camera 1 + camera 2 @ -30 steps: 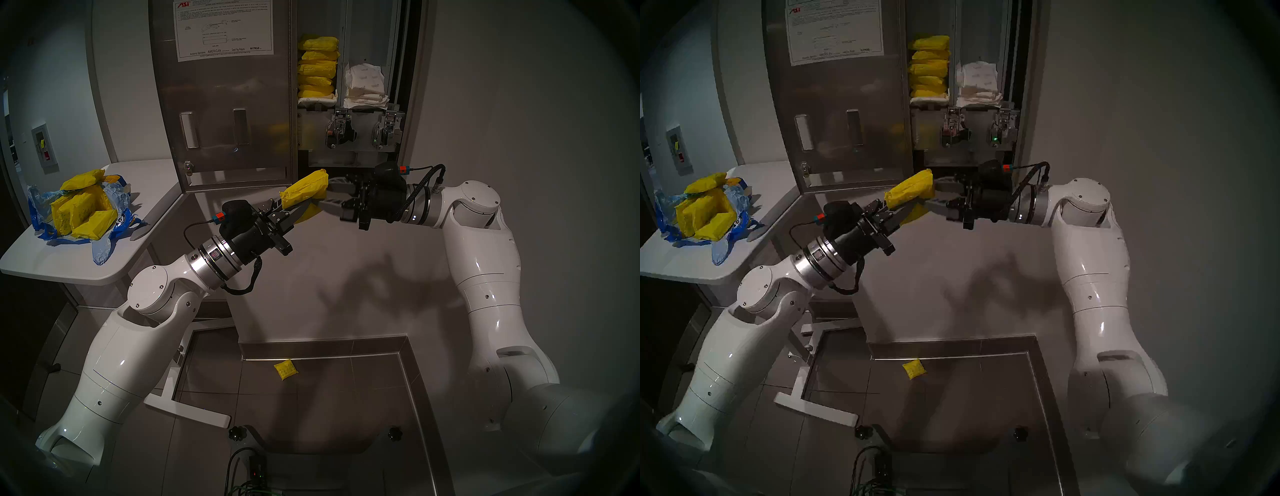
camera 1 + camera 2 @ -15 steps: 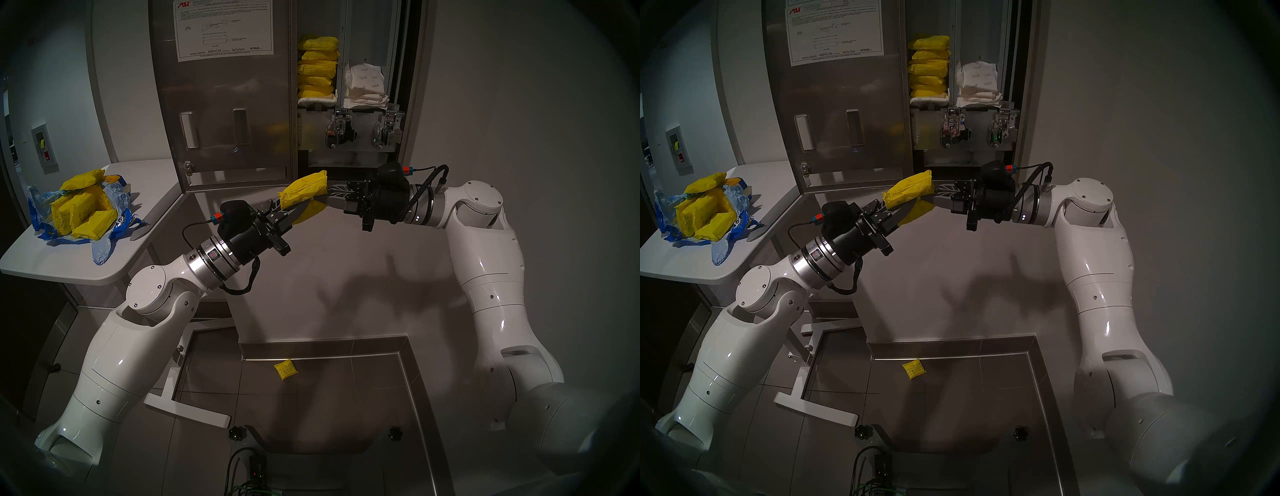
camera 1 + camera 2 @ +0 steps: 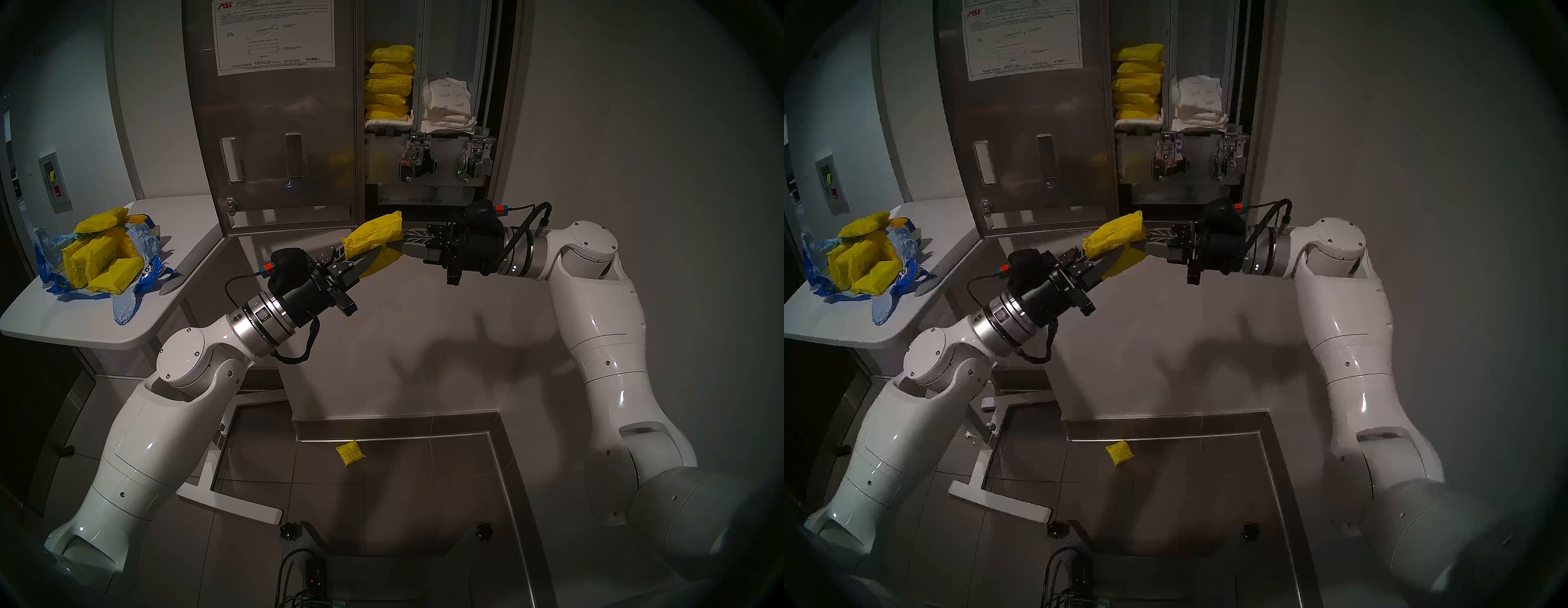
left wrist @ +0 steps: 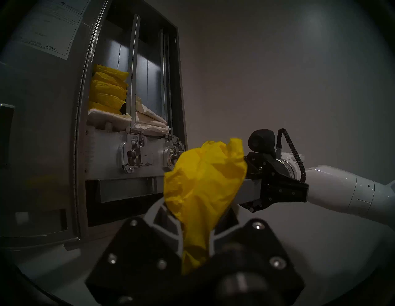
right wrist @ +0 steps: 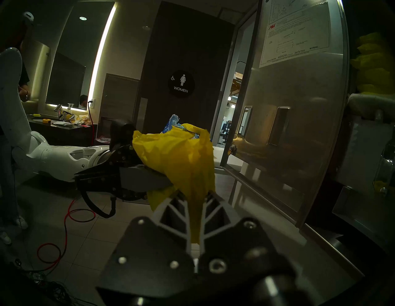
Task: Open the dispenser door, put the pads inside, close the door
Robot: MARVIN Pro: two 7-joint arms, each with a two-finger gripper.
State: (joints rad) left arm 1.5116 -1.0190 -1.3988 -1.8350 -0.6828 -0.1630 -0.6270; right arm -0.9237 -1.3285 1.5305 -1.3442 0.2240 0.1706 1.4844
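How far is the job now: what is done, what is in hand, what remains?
Done: door open, yellow pads stacked inside. In hand: both the left gripper and right gripper are shut on one pad. Left: load it, the bag's pads, the floor pad; close door.

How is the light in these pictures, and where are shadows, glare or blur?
Head views: dim, dark fisheye rim, arm shadows on the wall. Right wrist view: bright glare from a lit mirror edge; the dispenser door bows. Left wrist view: the held yellow pad is sharp, the gripper base blurred.
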